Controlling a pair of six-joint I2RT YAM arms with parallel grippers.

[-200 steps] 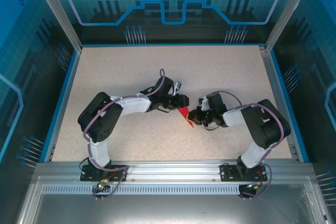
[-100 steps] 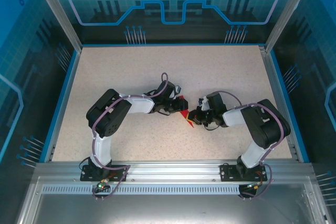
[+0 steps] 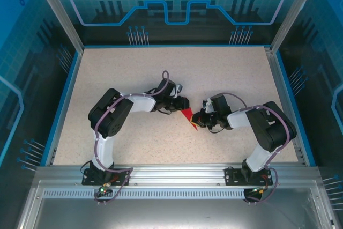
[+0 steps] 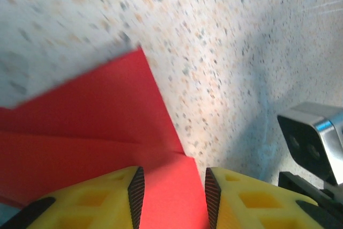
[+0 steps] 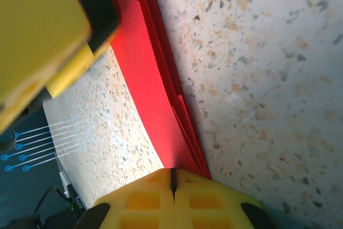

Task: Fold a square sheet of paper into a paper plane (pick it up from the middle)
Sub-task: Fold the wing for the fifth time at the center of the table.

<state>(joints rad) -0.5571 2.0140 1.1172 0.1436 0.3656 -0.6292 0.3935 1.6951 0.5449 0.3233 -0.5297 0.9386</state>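
Observation:
The square sheet of paper is a creased red wedge at the table's middle, between my two grippers. My right gripper is shut on its stacked edge; in the right wrist view the layers run straight into the closed gripper. My left gripper is at the wedge's upper left. Its jaws stand apart, with a flat red flap lying between and beyond the pads. A yellow finger of the left gripper crosses the right wrist view beside the paper.
The speckled tabletop has a blue rim, and glass walls enclose it on three sides. Part of the right arm's wrist stands close to the left gripper's right side. Open table lies behind and in front of the grippers.
The left arm's elbow has swung right and its gripper has shifted slightly at the paper's upper left corner. The right arm and the paper have stayed put.

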